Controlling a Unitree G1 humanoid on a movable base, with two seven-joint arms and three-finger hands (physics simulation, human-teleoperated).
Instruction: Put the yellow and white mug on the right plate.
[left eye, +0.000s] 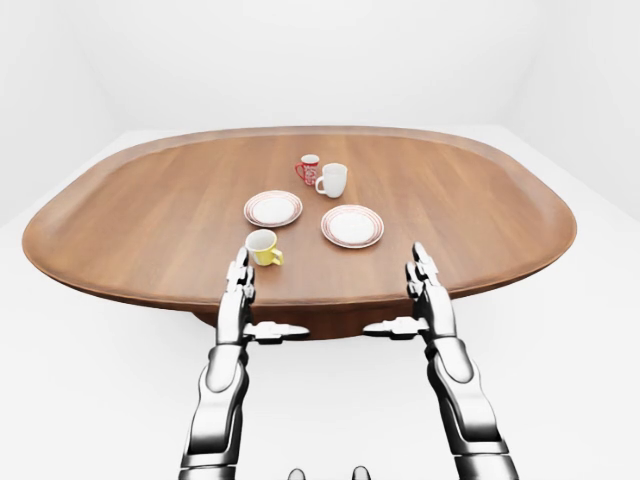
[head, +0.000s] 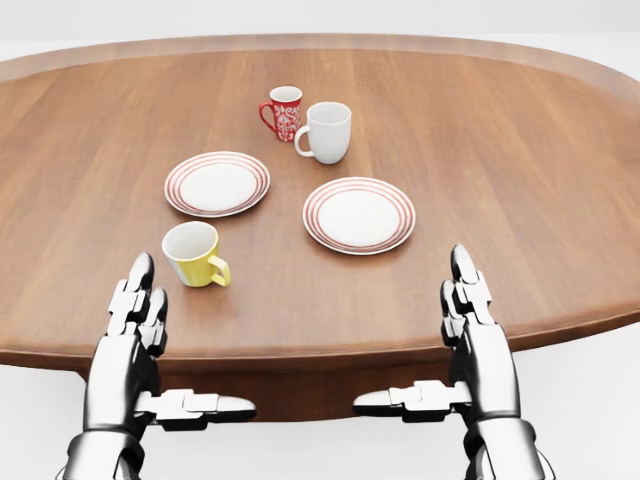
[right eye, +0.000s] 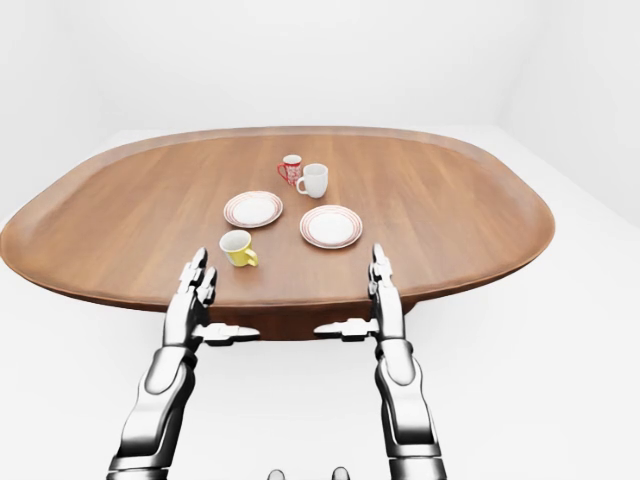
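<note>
The yellow and white mug (head: 193, 254) stands upright on the wooden table (head: 520, 180), handle turned toward the lower right. The right plate (head: 359, 215), white with red rings, lies empty to the mug's upper right. My left hand (head: 165, 350) hovers at the table's near edge just below and left of the mug, fingers straight, thumb out, open and empty. My right hand (head: 440, 345) mirrors it at the lower right, below the right plate, also open and empty.
A second red-ringed plate (head: 217, 184) lies above the yellow mug. Beyond the plates stand a red patterned mug (head: 284, 112) and a plain white mug (head: 327, 131). White floor and walls surround the oval table.
</note>
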